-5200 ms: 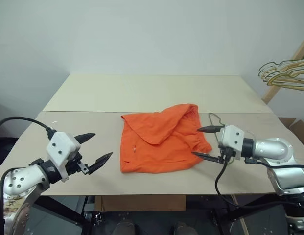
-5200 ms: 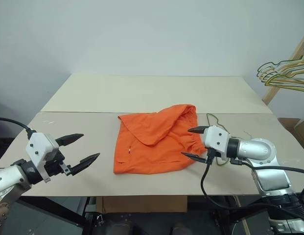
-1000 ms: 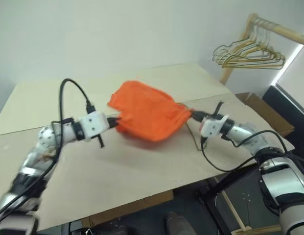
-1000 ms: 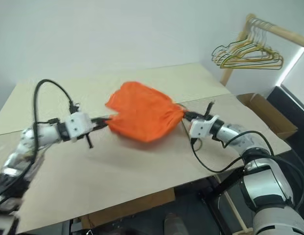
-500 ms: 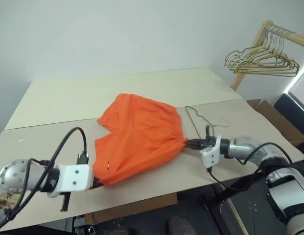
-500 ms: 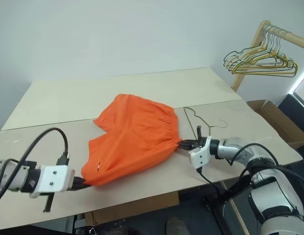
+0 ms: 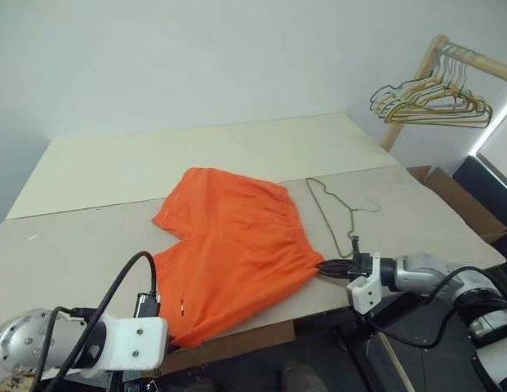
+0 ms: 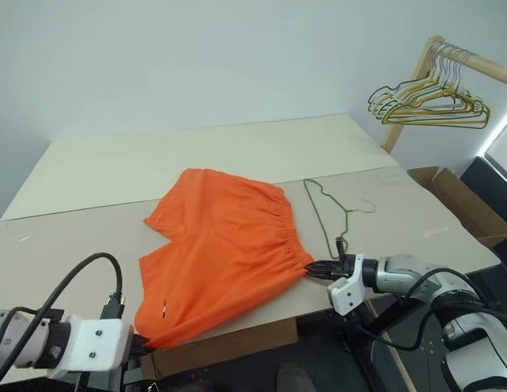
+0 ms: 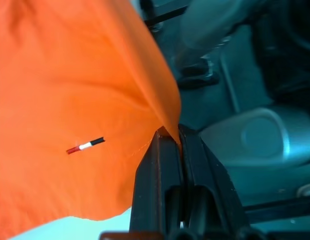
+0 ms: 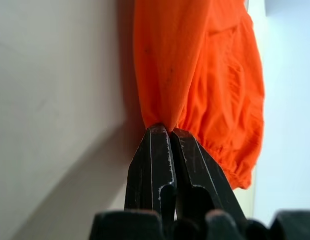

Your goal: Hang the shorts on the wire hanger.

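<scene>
now both end effectors pinch the spread bright orange shorts [image 7: 229, 245], gathered waistband beside the wire hanger [image 7: 328, 208].

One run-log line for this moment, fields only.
left gripper: shut on shorts hem | right gripper: shut on waistband end | shorts: spread on table | wire hanger: beside shorts, unused

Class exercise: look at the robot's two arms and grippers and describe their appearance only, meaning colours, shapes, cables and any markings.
Both arms are rounded silver-grey metal segments ending in boxy white wrist housings. Each gripper, the left gripper and the right gripper, has two slim, tapering black fingers with pointed tips. Thick black cables loop loosely from each wrist. No lettering or markings are legible.
</scene>
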Controlling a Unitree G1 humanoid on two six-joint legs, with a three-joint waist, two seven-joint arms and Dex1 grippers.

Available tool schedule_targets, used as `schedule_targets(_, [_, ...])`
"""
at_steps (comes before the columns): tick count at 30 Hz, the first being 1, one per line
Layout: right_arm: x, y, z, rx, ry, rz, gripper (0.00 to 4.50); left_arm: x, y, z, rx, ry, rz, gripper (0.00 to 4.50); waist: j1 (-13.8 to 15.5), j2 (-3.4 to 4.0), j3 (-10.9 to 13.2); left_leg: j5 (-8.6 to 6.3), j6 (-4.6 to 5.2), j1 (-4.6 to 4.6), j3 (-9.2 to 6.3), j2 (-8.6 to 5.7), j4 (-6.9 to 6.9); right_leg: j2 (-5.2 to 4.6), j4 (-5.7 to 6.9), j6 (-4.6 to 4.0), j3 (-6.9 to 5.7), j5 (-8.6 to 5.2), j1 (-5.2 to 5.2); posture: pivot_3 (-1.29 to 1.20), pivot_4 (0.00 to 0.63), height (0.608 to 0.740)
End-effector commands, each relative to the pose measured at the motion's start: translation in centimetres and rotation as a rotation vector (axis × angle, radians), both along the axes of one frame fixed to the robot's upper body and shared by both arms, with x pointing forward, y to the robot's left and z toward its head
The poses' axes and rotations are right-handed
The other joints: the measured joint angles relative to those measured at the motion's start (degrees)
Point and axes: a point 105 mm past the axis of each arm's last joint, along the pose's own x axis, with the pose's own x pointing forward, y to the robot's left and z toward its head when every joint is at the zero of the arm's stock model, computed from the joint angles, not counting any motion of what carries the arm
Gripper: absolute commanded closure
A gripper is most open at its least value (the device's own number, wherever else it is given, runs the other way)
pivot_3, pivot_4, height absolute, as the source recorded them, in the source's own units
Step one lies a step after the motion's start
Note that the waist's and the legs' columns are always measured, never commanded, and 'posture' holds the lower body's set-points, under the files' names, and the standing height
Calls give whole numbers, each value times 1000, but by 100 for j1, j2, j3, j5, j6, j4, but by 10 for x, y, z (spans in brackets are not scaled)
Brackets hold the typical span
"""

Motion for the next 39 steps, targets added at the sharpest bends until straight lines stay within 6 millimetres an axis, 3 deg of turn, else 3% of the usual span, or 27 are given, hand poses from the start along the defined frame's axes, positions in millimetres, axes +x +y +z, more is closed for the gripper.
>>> schedule_targets(1, [8,-5,15,26,-57,-42,4500,-4,-2,3,13,-11,-14,4492,19,0,0,-1,0,2,0,0,-1,0,0,-1,0,-1,2,-93,0,740])
schedule_targets(4, [5,-5,14,25,-52,-43,4500,-7,-1,1,10,16,-4,4492,50,-1,0,-2,1,2,1,-3,1,-3,-1,-1,0,-1,3,-93,0,740])
schedule_targets(7, [-7,-7,12,9,3,-19,3702,-4,11,-2,41,21,0,3796,115,-1,-2,-5,7,1,2,-2,2,-2,-9,-1,-1,-1,5,-93,0,740])
schedule_targets(14, [-32,-14,30,41,81,-15,1290,4,47,5,71,-5,-62,1474,230,2,-5,-10,14,14,14,1,1,-4,-10,-7,0,-5,12,-76,0,740])
schedule_targets(18, [-12,-31,59,278,251,-346,33,40,56,32,-55,-156,35,223,329,-1,-6,-12,17,16,19,5,2,-5,-9,-15,1,-9,13,-69,0,740])
schedule_targets(19, [-5,-37,62,313,292,-432,0,52,53,39,-119,-189,86,35,361,-1,-7,-11,17,16,17,4,7,-7,-7,-8,-1,-5,16,-70,0,740])
schedule_targets(22, [14,-54,67,419,410,-689,0,80,33,61,-351,-232,197,35,457,-6,-10,-12,18,14,17,3,16,-11,-5,9,0,5,15,-82,0,740])
schedule_targets(27, [44,-74,50,493,627,-1072,0,113,-13,89,-649,-218,240,35,491,-19,-20,-15,20,-10,13,1,24,-6,-4,15,-5,10,1,-92,0,740])
schedule_targets(30, [60,-91,40,516,689,-1327,0,121,-29,98,-713,-185,216,35,451,-18,-22,-15,19,-27,12,-4,26,-2,2,16,-3,12,-16,-93,0,740])
schedule_targets(33, [65,-101,28,462,745,-1492,0,125,-38,104,-734,-173,197,35,452,-10,-27,-13,17,-57,12,-12,29,-1,35,15,2,11,-54,-99,0,740])
schedule_targets(39, [62,-111,6,426,865,-1668,0,126,-40,104,-715,-175,180,35,446,-8,-28,-11,14,-84,16,-21,37,10,31,14,5,11,-81,-90,0,740])
